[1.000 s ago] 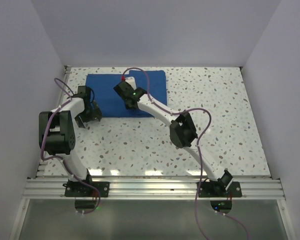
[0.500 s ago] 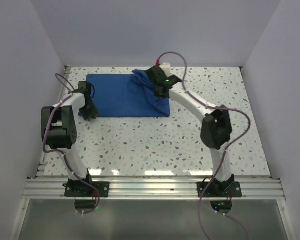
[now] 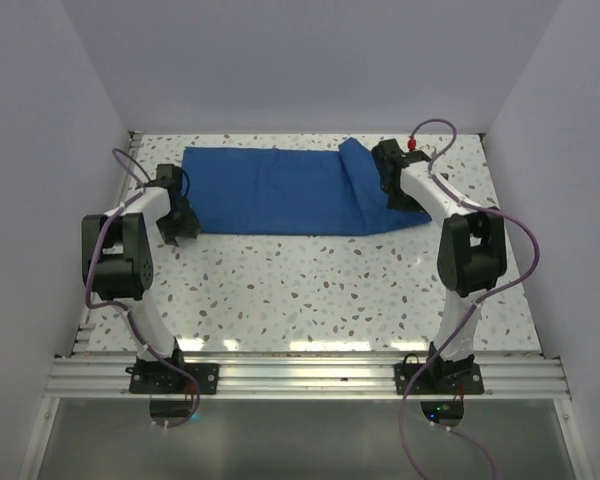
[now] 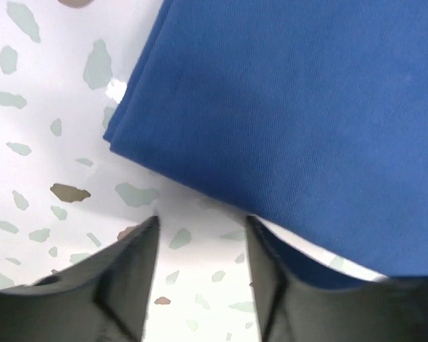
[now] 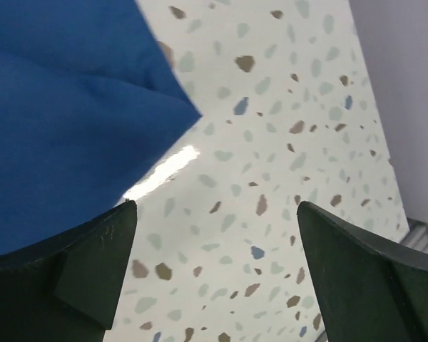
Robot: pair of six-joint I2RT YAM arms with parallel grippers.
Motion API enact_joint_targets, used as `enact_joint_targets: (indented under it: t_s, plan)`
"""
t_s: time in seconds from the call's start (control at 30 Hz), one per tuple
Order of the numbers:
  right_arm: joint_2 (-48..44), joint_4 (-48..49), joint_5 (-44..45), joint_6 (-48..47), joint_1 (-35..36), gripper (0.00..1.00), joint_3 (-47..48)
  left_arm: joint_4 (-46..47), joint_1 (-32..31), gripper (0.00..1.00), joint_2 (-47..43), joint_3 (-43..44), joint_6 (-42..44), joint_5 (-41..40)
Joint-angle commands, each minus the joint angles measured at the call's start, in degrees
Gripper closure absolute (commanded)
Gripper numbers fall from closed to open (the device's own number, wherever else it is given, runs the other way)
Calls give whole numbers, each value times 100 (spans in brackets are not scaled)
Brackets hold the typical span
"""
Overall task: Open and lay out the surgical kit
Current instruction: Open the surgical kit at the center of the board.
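**Blue cloth lying spread out, both claws open at its ends**

In the top view, the blue cloth [image 3: 270, 190] is lying flat on the speckled table [image 3: 310, 290]. It is stretching across the far part of the table from about 10 o'clock to about 2 o'clock. Near its right end a raised fold [image 3: 348, 160] is standing up from the flat part.

The left claw [image 3: 183, 222] is hanging at the cloth's 8 o'clock corner. In the left wrist view the cloth [image 4: 307, 107] is filling the 1 o'clock part of the picture, with its folded corner pointing toward 9 o'clock. The left claw [image 4: 201, 224] is standing slightly open, with bare table [image 4: 50, 142] showing between its fingers. The cloth's edge is running just beside the 3 o'clock finger [image 4: 278, 285]. Whether that finger is touching the cloth cannot be told.

The right claw [image 3: 402, 195] is sitting over the cloth's 3 o'clock end. In the right wrist view the cloth [image 5: 57, 107] is covering the 10 o'clock part, with a corner pointing toward the middle. The right claw [image 5: 215, 210] is gaping wide and gripping nothing. Its 9 o'clock finger [image 5: 78, 271] is hanging over the cloth, and its other finger is hanging over the table [image 5: 285, 107]
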Motion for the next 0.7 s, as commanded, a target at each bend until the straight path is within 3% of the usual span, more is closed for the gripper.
enact_joint_targets:
  t_s: [0.0,0.03,0.13,0.33,0.47,0.67]
  plan:
    - [-8,-862,795,664,-413,2,136,-167,16,41,-457,-165,142,181]
    - [-95,-845,796,708,-440,2,92,-176,25,34,-519,-209,160,207]
    - [-631,-206,175,342,-449,2,-215,-176,7,24,-783,-437,160,321]
    - [-1590,2615,-3275,-355,-449,7,-1033,62,-54,24,-1257,-1018,134,594]
    - [-924,3365,-4151,-162,-458,9,-490,36,-212,25,-1311,-1123,169,621]
    - [840,3356,-4003,216,-449,12,1345,-166,-484,27,-1293,-1071,239,498]
